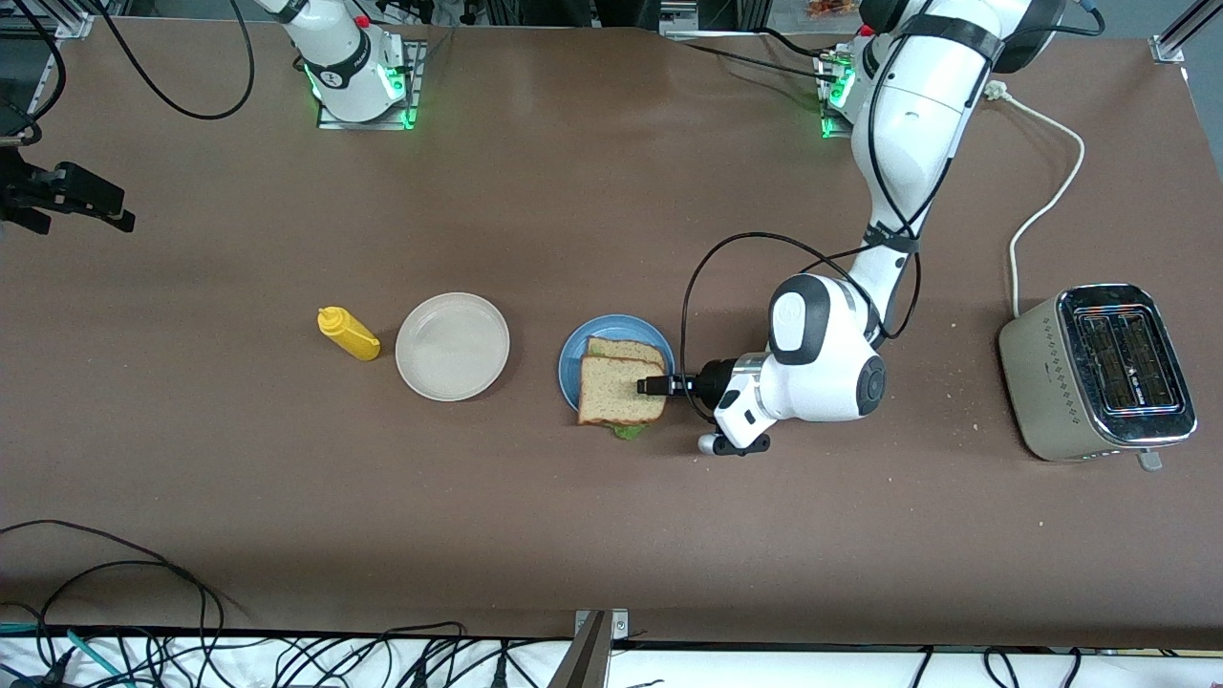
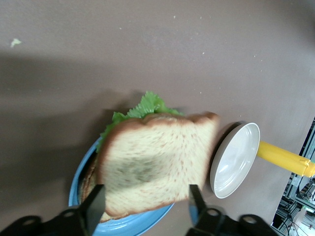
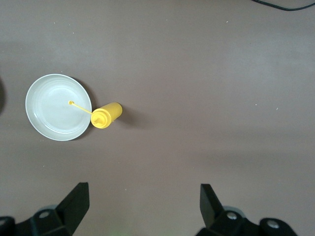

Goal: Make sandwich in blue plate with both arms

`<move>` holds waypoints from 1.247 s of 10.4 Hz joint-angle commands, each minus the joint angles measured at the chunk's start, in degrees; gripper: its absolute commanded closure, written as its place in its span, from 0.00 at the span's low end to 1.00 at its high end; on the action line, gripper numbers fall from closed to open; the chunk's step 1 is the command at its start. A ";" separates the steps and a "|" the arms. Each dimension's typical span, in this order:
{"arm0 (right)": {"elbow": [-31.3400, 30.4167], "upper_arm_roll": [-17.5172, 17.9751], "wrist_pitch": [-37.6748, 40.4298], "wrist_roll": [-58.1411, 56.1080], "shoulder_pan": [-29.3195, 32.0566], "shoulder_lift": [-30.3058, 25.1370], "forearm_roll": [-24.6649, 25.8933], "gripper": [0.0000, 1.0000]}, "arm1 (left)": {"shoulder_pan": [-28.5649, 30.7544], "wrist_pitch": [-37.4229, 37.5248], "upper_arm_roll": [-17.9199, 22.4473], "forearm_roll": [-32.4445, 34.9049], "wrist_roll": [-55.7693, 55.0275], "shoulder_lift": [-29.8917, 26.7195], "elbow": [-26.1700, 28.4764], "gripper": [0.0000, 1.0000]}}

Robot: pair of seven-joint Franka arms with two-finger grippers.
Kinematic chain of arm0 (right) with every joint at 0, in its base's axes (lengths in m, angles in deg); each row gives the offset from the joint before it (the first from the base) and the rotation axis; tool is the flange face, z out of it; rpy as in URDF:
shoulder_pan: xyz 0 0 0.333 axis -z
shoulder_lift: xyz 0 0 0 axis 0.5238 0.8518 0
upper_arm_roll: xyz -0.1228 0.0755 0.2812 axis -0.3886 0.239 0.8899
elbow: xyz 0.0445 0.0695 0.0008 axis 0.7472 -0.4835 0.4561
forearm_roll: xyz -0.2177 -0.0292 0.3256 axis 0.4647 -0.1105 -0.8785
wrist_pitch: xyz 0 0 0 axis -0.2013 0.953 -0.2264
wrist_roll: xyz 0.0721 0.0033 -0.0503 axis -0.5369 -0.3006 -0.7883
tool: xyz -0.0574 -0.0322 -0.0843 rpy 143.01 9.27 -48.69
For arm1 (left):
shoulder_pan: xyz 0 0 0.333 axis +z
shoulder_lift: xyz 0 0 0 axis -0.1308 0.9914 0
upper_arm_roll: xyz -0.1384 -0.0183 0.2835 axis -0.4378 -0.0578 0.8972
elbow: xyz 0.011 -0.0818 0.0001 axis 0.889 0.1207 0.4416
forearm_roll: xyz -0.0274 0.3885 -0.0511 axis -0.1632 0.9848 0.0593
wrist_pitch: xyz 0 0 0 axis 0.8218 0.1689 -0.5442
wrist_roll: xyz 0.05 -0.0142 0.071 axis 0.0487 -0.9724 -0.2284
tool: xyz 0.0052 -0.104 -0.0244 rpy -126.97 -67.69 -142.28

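Brown tabletop (image 1: pixel 611 535) carries the blue plate (image 1: pixel 571 368) near its middle, with the sandwich (image 1: pixel 621 387) on it, lettuce (image 2: pixel 147 105) poking out. Left gripper (image 1: pixel 653 386) hovers over the top slice (image 2: pixel 155 164), fingers spread wide, gripping nothing. Right gripper (image 3: pixel 145 199) waits, also open, off to the side of the white plate (image 1: pixel 452 346) and mustard bottle (image 1: pixel 348 333).

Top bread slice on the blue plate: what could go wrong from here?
1. The top bread slice sits skewed, overhanging the blue plate rim toward the front camera; on release it may tip or slide off.
2. The left pincer straddles the slice with its fingers wide; pulling out low could drag it.
3. The lettuce pokes past the rim and could pull out.
The right pincer waits open over bare table.
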 commanded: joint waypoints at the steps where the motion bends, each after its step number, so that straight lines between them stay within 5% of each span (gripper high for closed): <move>1: 0.86 -0.05 0.00 0.78 -0.21 0.60 -1.16 0.00 | 0.40 6.72 3.14 -1.26 1.05 -1.71 -0.66 0.00; 4: 0.86 0.12 0.27 0.69 -0.30 0.61 -1.16 0.00 | 3.29 7.80 3.59 0.31 1.23 -7.23 0.12 0.00; 7: 0.86 0.21 0.53 0.78 -0.30 0.61 -1.25 0.00 | 7.50 7.72 2.80 24.36 1.40 -17.33 1.78 0.00; 9: 0.95 0.30 0.36 0.78 -0.38 0.61 -1.25 0.00 | 12.24 7.72 3.42 26.94 1.32 -25.58 6.16 0.00; 13: 0.77 0.12 0.62 0.52 -0.21 0.61 -1.69 0.00 | 13.15 13.67 3.51 44.31 0.88 -40.81 14.45 0.00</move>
